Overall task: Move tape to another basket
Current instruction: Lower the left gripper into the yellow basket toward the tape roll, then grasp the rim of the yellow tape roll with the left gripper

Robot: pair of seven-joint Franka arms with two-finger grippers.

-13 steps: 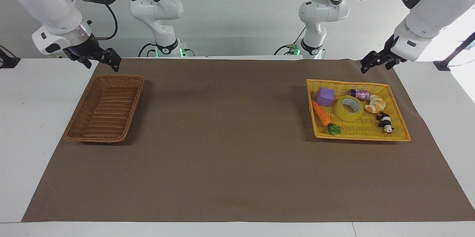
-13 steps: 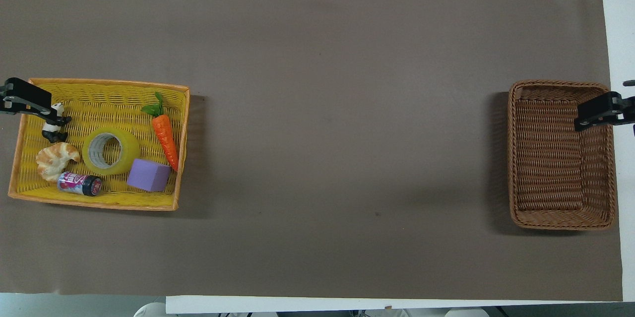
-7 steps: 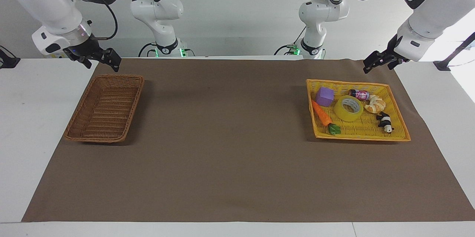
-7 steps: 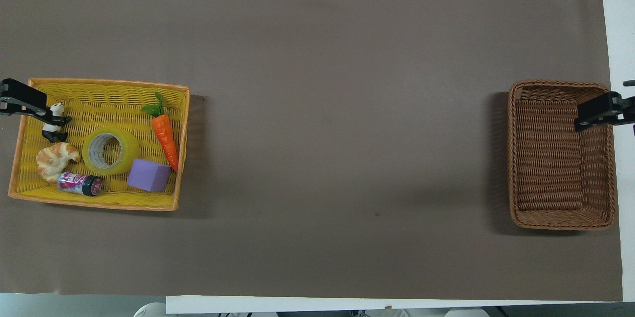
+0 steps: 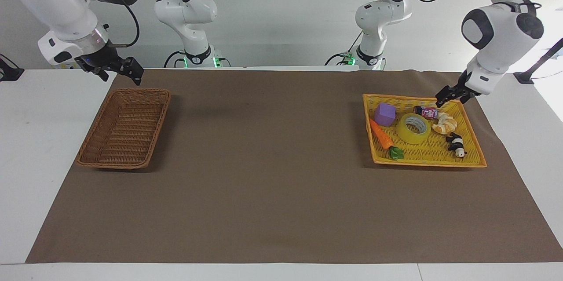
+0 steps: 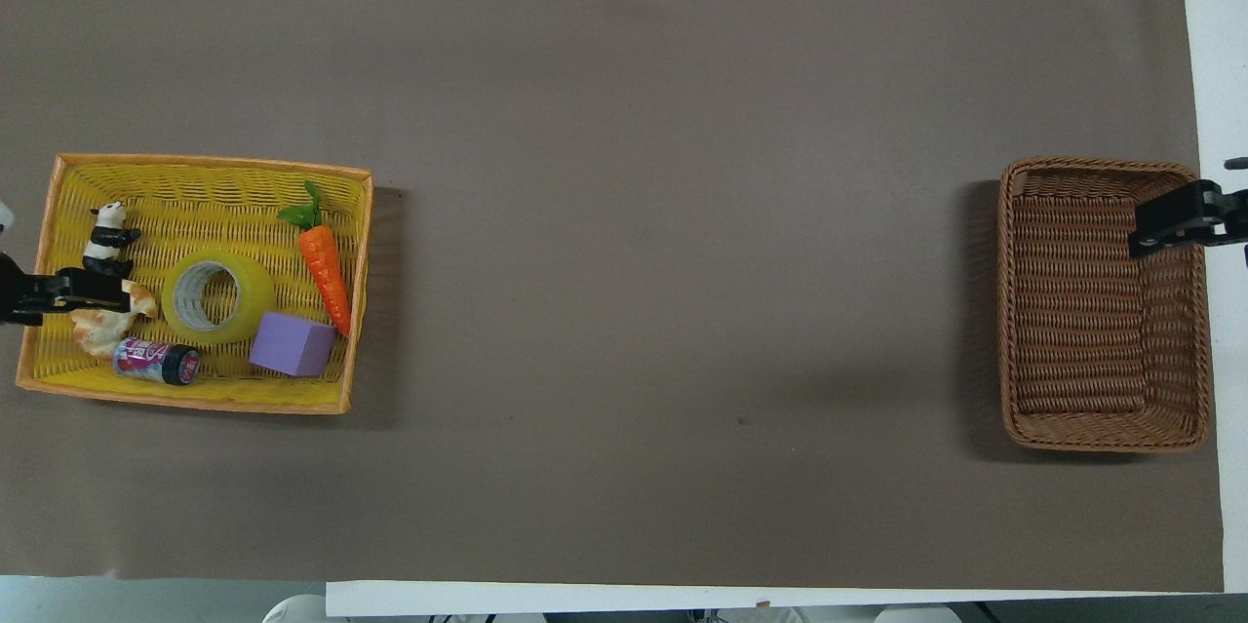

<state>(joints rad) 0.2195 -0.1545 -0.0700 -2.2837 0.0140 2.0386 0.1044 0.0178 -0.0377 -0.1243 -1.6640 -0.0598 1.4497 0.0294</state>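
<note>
Two baskets sit on the brown mat [image 5: 272,184] that covers the white worktop [image 5: 31,149], one at each end. In the overhead view, the flat bright yellow plastic basket [image 6: 210,179] lies at nine o'clock, at the left arm's end, and the deep brown woven wicker basket [image 6: 1107,433] lies at three o'clock, at the right arm's end.

The wide roll of see-through yellow tape [image 6: 217,296] lies flat in the middle of the yellow basket, hole up. Around the roll, by the clock in that same view: a little black and white panda toy [image 6: 107,233] at ten o'clock, an orange toy carrot with green leaves [image 6: 325,264] at two o'clock, a purple block [image 6: 291,345] at five o'clock, a small pink and black can [image 6: 156,360] lying on its side at seven o'clock, and a toy croissant [image 6: 97,330] at nine o'clock. The block sits just beside the roll.

The left claw [image 5: 444,96] hangs over the outer edge of the yellow basket, above the can and the croissant. Its two fingers are apart and hold nothing. It is not touching the tape.

The right claw [image 5: 127,70] waits over the outer edge of the brown basket. Its fingers are apart too, with nothing in them.
</note>
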